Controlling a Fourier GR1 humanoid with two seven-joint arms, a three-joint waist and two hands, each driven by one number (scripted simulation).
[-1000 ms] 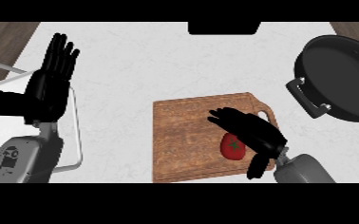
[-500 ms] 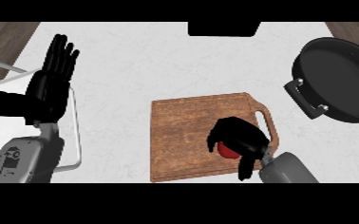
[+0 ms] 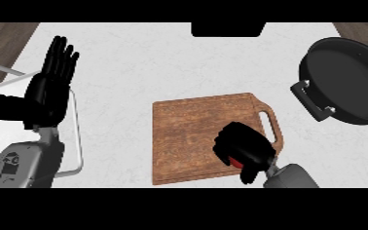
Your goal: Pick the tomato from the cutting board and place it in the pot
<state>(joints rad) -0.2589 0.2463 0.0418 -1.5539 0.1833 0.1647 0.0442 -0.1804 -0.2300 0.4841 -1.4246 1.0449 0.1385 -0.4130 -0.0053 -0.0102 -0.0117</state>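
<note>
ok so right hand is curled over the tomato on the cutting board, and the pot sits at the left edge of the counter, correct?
Not quite. The right hand is curled over the tomato on the cutting board, but the head view shows the pot at the right edge of the counter, not the left. The left side holds the open, resting left hand.

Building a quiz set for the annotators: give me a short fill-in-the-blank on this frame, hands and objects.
1. The right hand is curled over the red ____, which sits on the cutting board.
2. The pot stands at the view's ____ edge, apart from the cutting board.
3. The left hand rests with fingers straight, so it is ____.

Missing words: tomato; right; open
</note>
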